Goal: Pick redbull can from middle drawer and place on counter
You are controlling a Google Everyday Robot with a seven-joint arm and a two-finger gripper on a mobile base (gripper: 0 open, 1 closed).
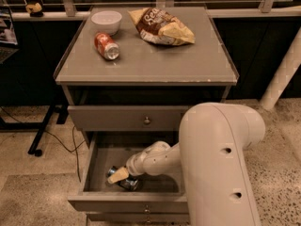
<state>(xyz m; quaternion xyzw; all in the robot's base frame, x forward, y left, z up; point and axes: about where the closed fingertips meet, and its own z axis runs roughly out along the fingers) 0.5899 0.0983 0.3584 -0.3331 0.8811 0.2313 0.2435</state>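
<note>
The middle drawer is pulled open below the counter. The redbull can lies on its side on the drawer floor, near the front left, dark with a silver end. My gripper is down inside the drawer, right on top of the can, with a tan fingertip over it. My pale arm reaches in from the right and hides the drawer's right part.
On the counter lie a red-orange soda can on its side, a white bowl and a chip bag. The top drawer is closed. A white post stands at the right, and a black stand leg and cables at the left.
</note>
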